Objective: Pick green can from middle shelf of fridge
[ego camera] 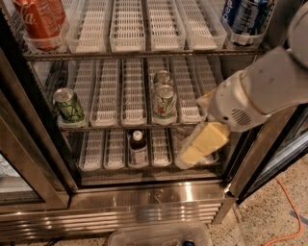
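The green can [69, 104] stands upright at the front of the far-left lane of the middle shelf [134, 96] in the open fridge [144, 211]. It is dark green with a silver top. My gripper [192, 151], pale yellow on a white arm, hangs in front of the right lanes at the height of the lower shelf. It is well to the right of the green can, below it, and apart from it. It holds nothing that I can see.
Two paler whitish-green cans [164, 102] stand one behind the other in a middle lane. Red cola cans [36, 19] and blue cans [248, 14] are on the top tier. A dark bottle [138, 146] is on the lower tier. A clear bin [159, 235] and an orange cable [288, 226] are on the floor.
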Robot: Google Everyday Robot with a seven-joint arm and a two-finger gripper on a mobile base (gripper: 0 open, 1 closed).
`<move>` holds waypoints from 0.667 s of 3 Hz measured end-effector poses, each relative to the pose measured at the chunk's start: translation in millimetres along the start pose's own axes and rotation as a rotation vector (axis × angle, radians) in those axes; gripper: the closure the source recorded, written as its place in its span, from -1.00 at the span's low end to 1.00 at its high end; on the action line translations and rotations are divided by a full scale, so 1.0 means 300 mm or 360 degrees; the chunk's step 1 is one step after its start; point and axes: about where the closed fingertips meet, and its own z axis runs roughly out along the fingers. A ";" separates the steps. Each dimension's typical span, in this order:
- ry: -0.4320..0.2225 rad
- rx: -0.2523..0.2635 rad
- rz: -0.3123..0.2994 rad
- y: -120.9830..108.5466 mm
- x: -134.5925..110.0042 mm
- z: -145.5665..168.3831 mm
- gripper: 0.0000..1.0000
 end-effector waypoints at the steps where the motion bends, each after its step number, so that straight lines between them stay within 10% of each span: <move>1: -0.0072 0.0092 -0.0001 -0.043 -0.045 -0.002 -1.00; 2: -0.0072 0.0092 -0.0001 -0.043 -0.045 -0.002 -1.00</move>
